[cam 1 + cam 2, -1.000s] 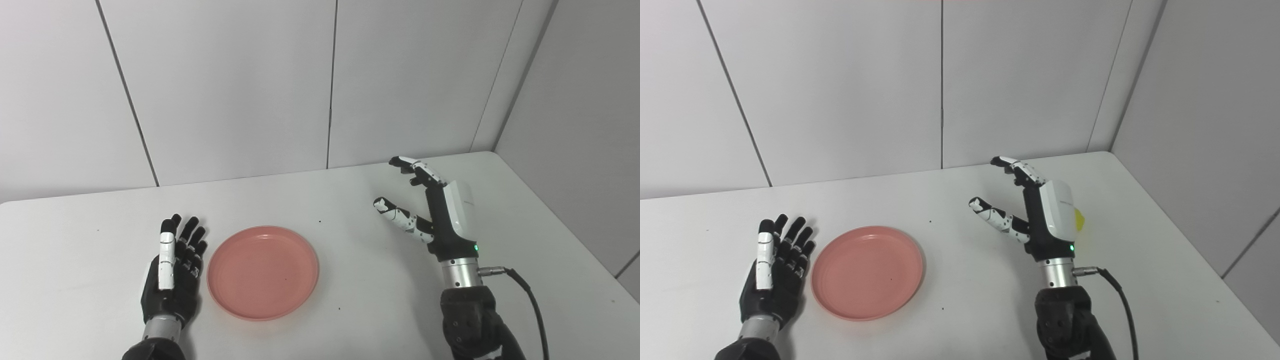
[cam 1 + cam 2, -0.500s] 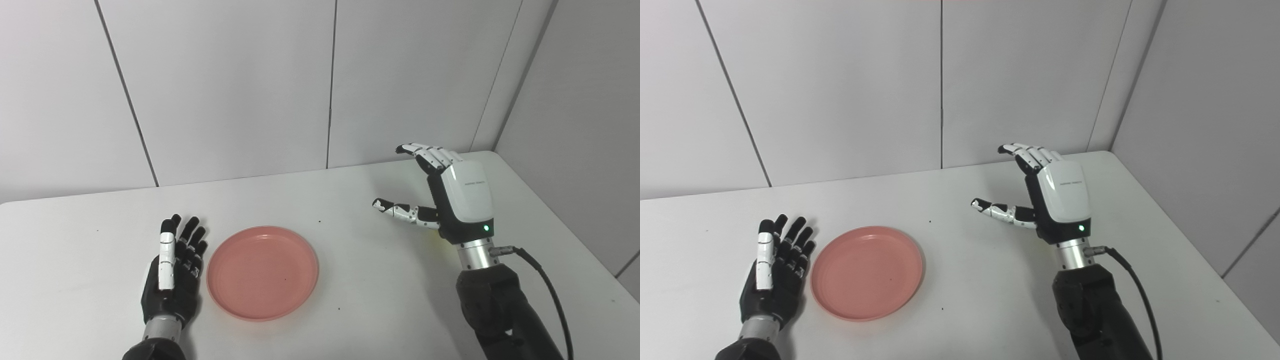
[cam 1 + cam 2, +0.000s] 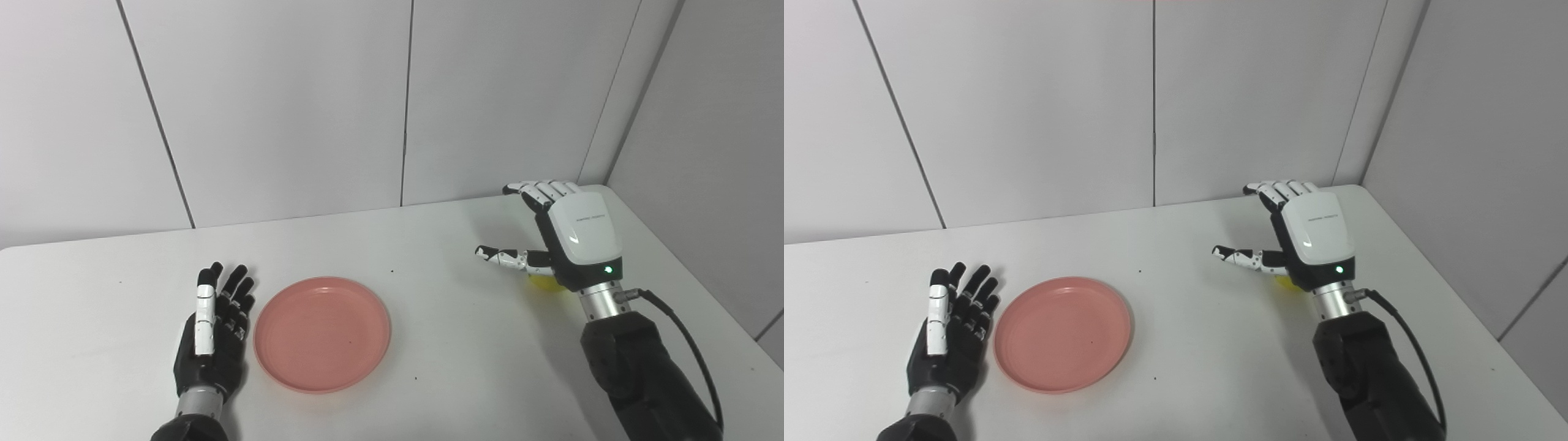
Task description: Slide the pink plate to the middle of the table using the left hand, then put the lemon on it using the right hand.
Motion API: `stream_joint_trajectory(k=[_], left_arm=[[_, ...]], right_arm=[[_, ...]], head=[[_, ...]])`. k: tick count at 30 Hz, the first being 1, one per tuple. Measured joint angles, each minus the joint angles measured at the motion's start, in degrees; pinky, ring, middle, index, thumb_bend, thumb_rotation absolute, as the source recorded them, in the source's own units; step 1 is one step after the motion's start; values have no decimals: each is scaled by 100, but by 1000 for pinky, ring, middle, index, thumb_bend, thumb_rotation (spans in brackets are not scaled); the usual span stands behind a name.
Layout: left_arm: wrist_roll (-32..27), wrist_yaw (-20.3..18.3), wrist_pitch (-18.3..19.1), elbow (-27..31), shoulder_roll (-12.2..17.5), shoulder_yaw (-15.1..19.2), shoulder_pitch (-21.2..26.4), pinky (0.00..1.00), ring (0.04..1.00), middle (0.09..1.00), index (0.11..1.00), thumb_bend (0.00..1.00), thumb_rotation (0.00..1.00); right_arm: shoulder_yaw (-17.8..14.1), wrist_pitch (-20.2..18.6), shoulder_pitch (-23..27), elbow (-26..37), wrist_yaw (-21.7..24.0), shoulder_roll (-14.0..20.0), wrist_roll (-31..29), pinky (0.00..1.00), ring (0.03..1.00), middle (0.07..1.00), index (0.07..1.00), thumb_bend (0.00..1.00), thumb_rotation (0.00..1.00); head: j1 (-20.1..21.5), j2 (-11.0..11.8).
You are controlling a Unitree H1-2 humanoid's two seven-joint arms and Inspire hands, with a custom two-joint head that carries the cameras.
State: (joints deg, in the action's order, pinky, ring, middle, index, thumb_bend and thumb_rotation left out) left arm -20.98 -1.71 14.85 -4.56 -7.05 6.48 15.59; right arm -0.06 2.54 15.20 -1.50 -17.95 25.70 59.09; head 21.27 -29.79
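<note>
One pink plate [image 3: 322, 334], one lemon [image 3: 541, 283]

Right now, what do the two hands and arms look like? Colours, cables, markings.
Left hand: black palm and fingers, one white finger segment strip, silver wrist ring, black forearm. Right hand: glossy white back shell with small grey lettering too small to read, black frame, white-and-black jointed fingers, a lit green LED near the wrist, silver wrist cuff. A black cable plugs in at that cuff and runs down the black forearm.
</note>
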Motion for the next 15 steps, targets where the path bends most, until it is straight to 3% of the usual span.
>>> stream_joint_trajectory(k=[15], left_arm=[[2,1,2,4,-5,-7,-3,1000,928,895,968,727,730]], right_arm=[[-30,-313,-11,-257,527,205,-389,684,731,737,700,751,860]], head=[[9,-18]])
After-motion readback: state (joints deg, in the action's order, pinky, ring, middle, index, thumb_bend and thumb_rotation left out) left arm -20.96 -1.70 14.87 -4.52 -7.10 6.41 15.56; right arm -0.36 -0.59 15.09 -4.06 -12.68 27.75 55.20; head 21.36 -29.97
